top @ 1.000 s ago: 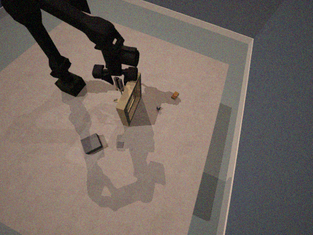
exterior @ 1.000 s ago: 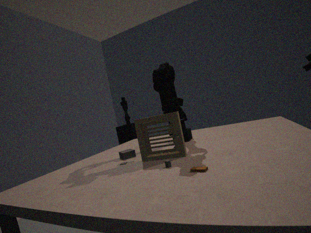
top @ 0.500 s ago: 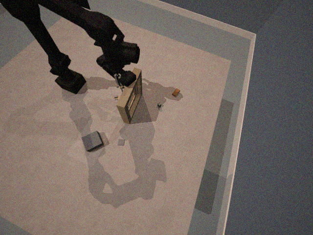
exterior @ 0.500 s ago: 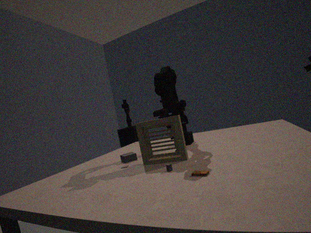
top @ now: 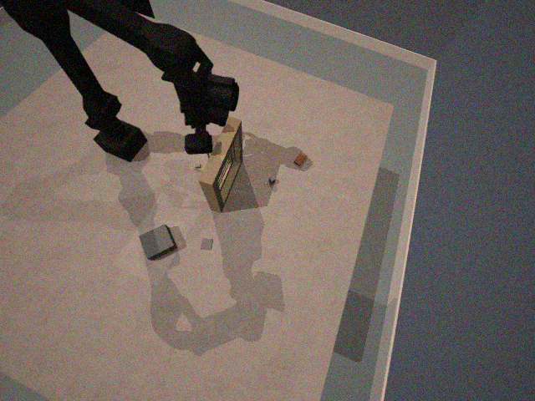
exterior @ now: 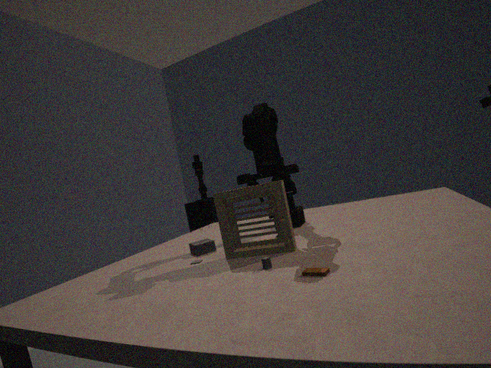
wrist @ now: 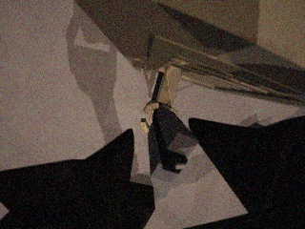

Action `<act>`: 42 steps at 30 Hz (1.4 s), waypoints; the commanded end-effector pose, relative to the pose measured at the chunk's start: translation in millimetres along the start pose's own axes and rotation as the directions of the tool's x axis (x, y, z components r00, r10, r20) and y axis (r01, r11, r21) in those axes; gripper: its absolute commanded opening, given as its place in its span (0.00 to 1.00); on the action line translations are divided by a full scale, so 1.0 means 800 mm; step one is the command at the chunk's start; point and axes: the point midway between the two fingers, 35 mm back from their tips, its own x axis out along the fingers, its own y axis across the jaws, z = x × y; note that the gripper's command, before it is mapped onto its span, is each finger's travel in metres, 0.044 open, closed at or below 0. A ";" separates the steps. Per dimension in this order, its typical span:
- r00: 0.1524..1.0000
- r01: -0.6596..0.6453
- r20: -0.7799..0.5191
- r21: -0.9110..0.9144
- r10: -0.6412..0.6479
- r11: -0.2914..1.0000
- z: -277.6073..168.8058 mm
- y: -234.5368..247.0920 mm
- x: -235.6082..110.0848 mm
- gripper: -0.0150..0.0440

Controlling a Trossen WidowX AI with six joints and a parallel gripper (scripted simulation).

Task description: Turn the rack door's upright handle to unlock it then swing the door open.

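Black parallel-jaw gripper [top: 198, 142] [wrist: 161, 127]: fingers spread, pinching nothing, apparently readying to straddle dark upright handle [wrist: 161, 136]. Tan slatted rack frame [top: 210, 179] [exterior: 288, 221] upright, right of gripper; handle on its near-arm side.

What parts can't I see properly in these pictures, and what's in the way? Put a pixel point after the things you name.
- Top view: the pincer's [wrist: 161, 126] fingertips, hidden by the dark arm parts above them.
- Exterior view: the pincer's fingertips again, mostly behind the tan frame [top: 210, 173] [exterior: 226, 225].
- Wrist view: the frame's top, cut off by the picture's edge.
- Exterior view: the dark thing at the right edge, cut off, so I can't name it.
- Top view: the tiny dark block [top: 272, 181] [exterior: 266, 264], too small for details.
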 end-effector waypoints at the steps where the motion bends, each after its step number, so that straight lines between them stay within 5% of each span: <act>1: 1.000 0.004 0.000 0.209 -0.004 0.978 0.000 -0.001 0.000 0.74; 11: 1.000 0.003 0.001 0.649 -0.004 0.761 0.000 -0.001 0.000 0.74; 22: 1.000 0.000 0.001 0.949 -0.005 0.315 0.000 -0.001 0.000 0.74; 38: 1.000 -0.004 0.001 0.891 -0.005 -0.454 0.001 0.000 0.000 0.74; 42: 1.000 -0.004 0.001 0.828 -0.005 -0.560 0.001 0.000 0.000 0.74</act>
